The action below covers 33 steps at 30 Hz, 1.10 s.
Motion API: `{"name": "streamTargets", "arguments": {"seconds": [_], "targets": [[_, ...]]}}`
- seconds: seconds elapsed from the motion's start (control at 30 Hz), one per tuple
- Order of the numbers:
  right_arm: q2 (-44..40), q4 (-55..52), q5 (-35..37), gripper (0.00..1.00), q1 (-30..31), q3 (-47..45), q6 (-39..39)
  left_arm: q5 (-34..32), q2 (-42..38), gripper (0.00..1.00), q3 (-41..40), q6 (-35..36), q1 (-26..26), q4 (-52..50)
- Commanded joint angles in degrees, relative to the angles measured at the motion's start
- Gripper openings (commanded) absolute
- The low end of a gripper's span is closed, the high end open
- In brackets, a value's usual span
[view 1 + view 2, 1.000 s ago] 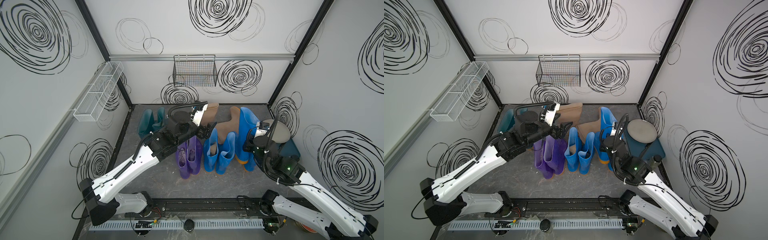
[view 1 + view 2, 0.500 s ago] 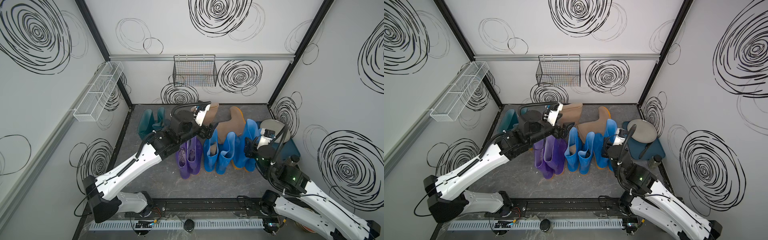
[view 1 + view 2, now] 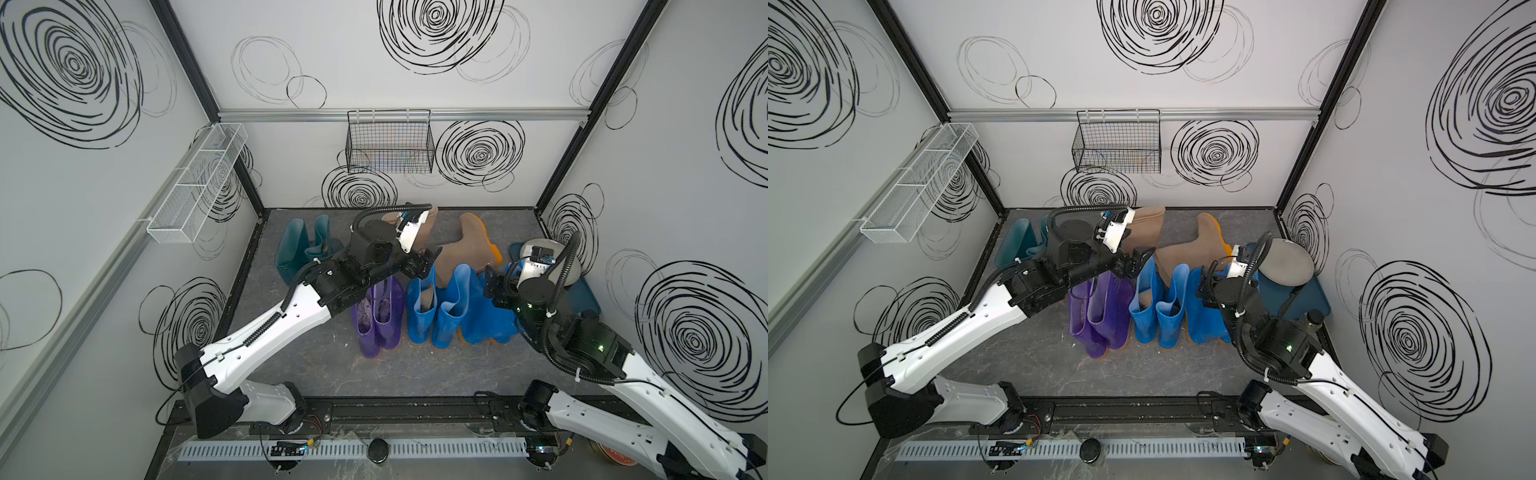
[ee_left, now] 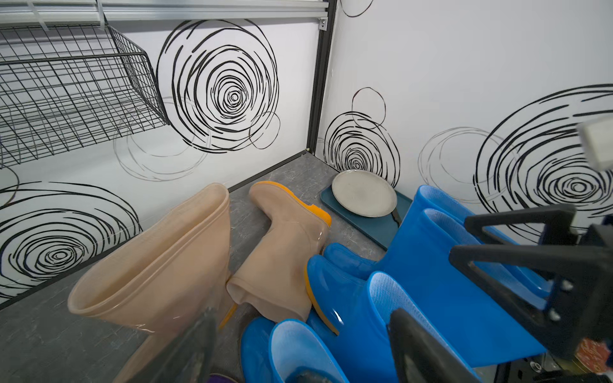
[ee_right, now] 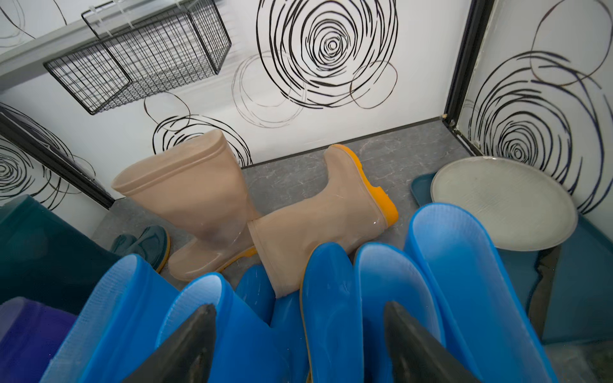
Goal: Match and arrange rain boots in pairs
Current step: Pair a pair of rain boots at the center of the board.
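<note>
Tan rubber, glossy and half see-through, marks the one pair not yet stood together. The fallen tan boot lies on its side on the grey counter, toward the back. Its long axis runs slantwise: the open shaft mouth is tucked against the toes of the blue boots, and the orange sole is turned toward the far right corner. Its mate, the upright tan boot, stands just beside it near the back wall, the two shafts touching or nearly so.

The left fingers are spread apart and hold nothing. They hover high between the upright tan boot and the blue boots, so the fallen boot's mouth lies ahead of them and below. The right fingers are also parted and empty, poised above the tops of the blue shafts, with the fallen boot beyond that row. By this reading the left arm is the nearer one, though either could reach it.

Outward from there, the four blue boots stand in a row, the purple pair stands beside them, and the teal pair stands at the back left. A dark tray carrying a grey plate sits against the right wall.
</note>
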Motion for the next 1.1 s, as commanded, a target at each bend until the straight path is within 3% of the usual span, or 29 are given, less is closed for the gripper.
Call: {"name": "streamTargets", "arguments": {"seconds": [0.0, 0.17, 0.27, 0.47, 0.6, 0.8, 0.93, 0.97, 1.07], "targets": [[2.92, -7.07, 2.99, 0.84, 0.4, 6.53, 0.04, 0.66, 0.29, 0.84, 2.16, 1.21, -0.22, 0.93], [7.57, -19.92, 6.17, 0.96, -0.4, 16.52, 2.42, 0.43, -0.19, 0.84, 1.66, 1.44, -0.28, 0.69], [9.3, -27.94, 4.52, 1.0, -3.27, 19.8, 4.65, 0.05, -0.52, 0.84, 1.43, 1.71, -0.28, 0.54], [7.96, -30.9, -9.24, 1.0, -19.95, 16.32, -1.56, 0.39, -0.68, 0.85, 1.03, 1.83, -0.15, 0.58], [7.3, -26.03, -23.69, 1.0, -31.42, 12.15, -8.96, 0.27, -1.05, 0.85, 0.72, 2.0, -0.2, 0.48], [7.72, -20.27, -32.28, 0.99, -34.42, 10.15, -12.63, -0.3, -1.93, 0.85, -0.36, 1.82, -0.01, 0.82], [9.18, -20.44, -35.88, 0.87, -36.61, 8.3, -14.04, -0.4, -2.29, 0.85, -1.16, 1.74, 0.23, 1.24], [9.68, -20.64, -36.38, 0.8, -37.05, 7.81, -14.37, -0.4, -2.26, 0.85, -1.25, 1.74, 0.29, 1.25], [10.9, -21.01, -37.25, 0.45, -38.12, 7.38, -15.31, -0.63, -2.47, 0.85, -1.34, 1.78, 0.5, 1.21]]}}
